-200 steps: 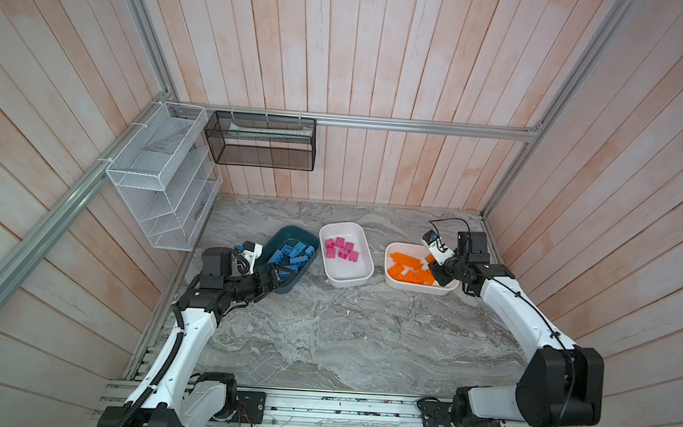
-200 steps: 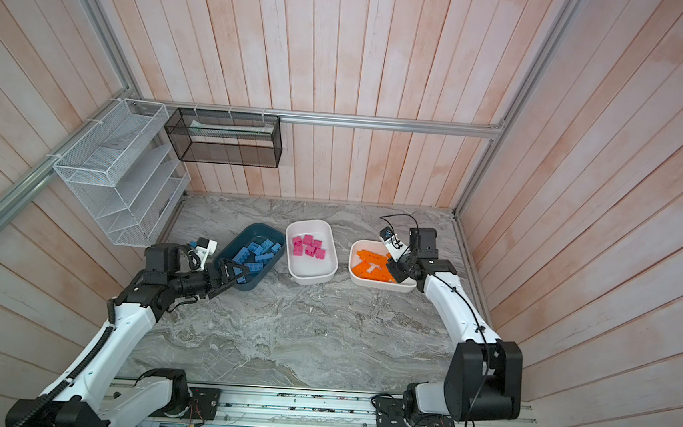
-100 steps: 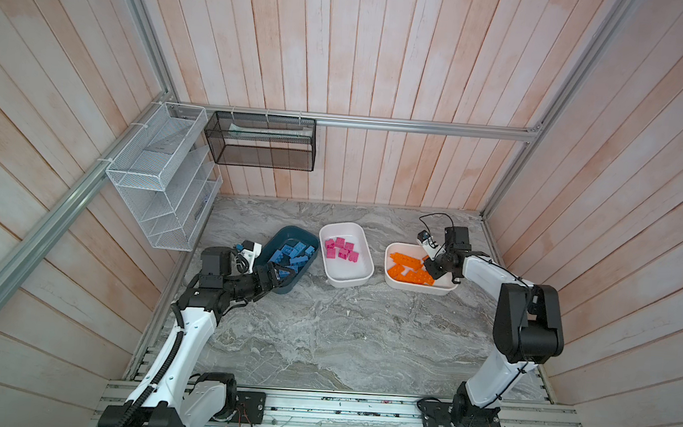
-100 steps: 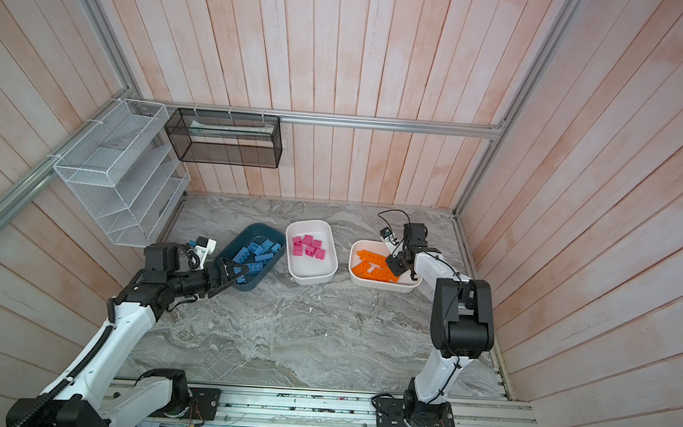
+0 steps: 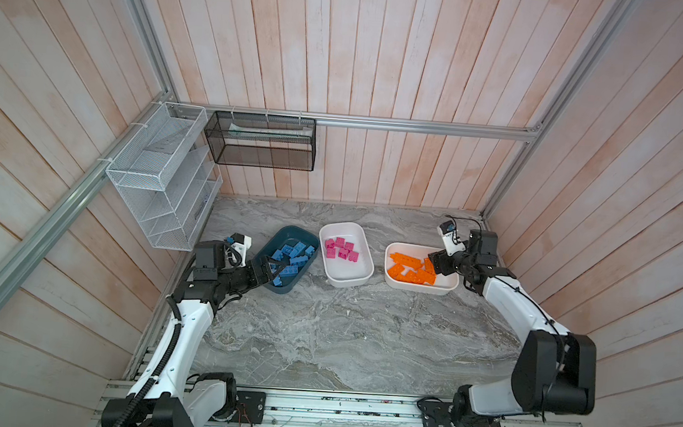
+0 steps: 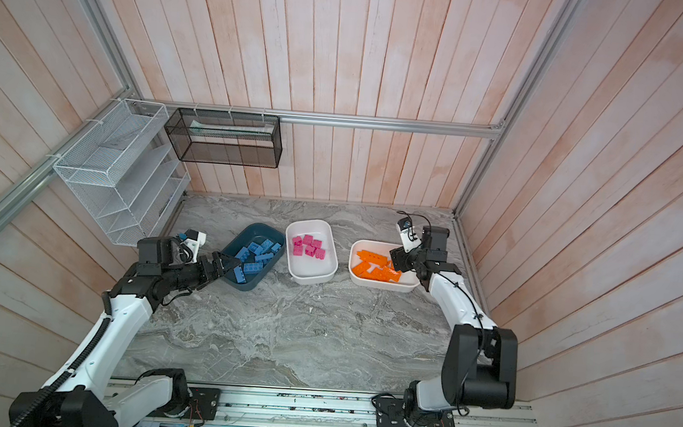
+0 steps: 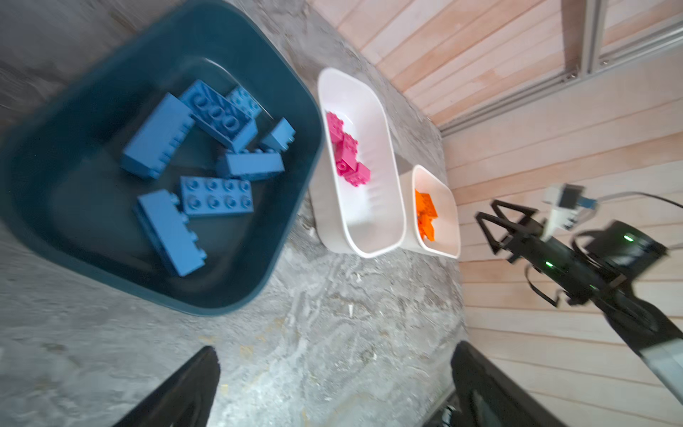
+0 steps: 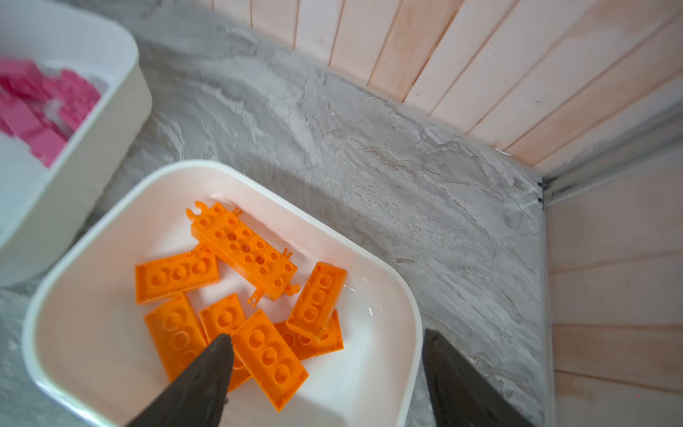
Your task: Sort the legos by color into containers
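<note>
The counter point(image 5: 322, 330) carried three tubs, one per colour: teal tub point(image 7: 111, 96), middle white tub point(image 5: 347, 271), right white tub point(image 5: 417, 289). The left hand point(image 7: 332, 366) gaped empty near the teal tub. The right hand point(image 8: 327, 336) gaped empty above the right white tub, placed for dropping. Blue legos point(image 7: 216, 196), pink legos point(image 5: 341, 248) and orange legos point(image 8: 244, 247) lay inside, respectively.

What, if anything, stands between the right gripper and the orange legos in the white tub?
Nothing visible does: the open right gripper hangs over the white tub, and the orange legos lie uncovered directly beneath it.
</note>
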